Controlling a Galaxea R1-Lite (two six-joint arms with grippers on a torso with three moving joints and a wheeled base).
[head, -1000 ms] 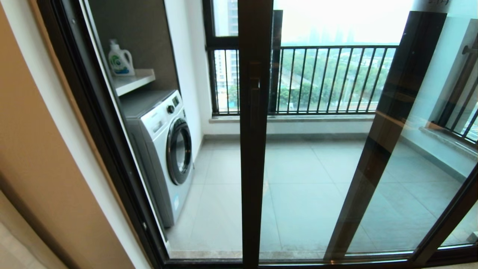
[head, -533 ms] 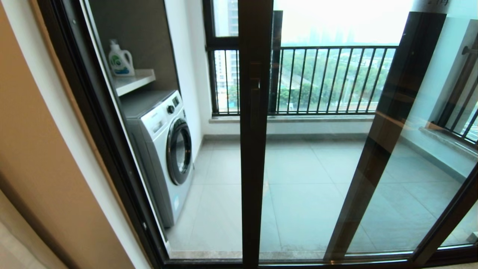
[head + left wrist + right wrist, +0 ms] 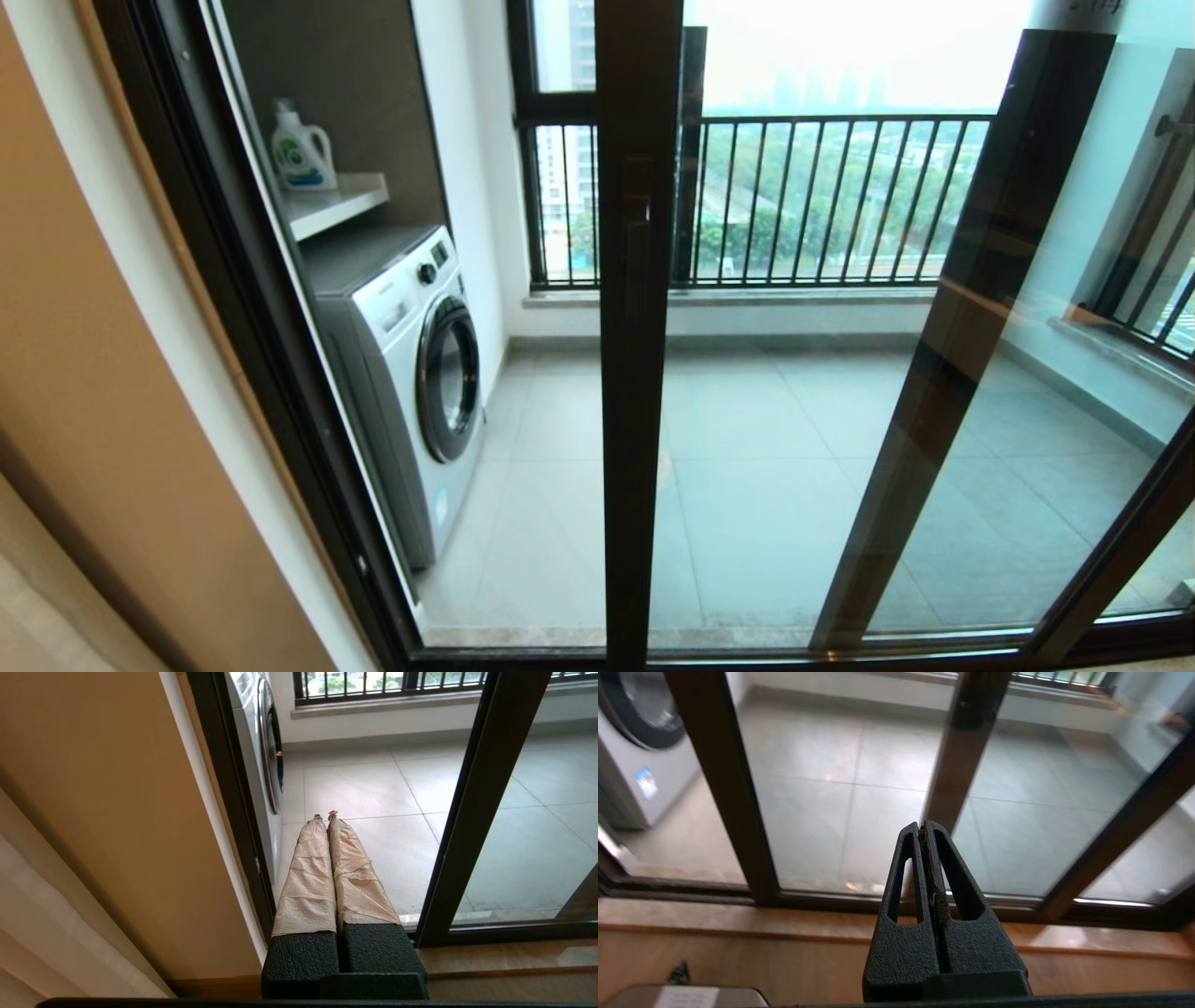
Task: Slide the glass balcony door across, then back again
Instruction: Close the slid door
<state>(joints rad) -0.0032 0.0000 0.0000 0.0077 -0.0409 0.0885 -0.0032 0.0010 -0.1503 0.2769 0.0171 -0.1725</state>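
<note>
- The glass balcony door (image 3: 638, 392) stands at the head view's centre, handle (image 3: 637, 271) near twelve o'clock.
- Left gripper (image 3: 325, 815) and right gripper (image 3: 920, 826) both pinched closed, empty, low.
- Best approach: open one gripper, rise to the handle, push steadily sideways.

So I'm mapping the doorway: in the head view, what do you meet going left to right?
Tan wall → detergent bottle → washing machine → glass balcony door's upright with its bar handle → balcony railing → second dark-framed glass pane.
</note>
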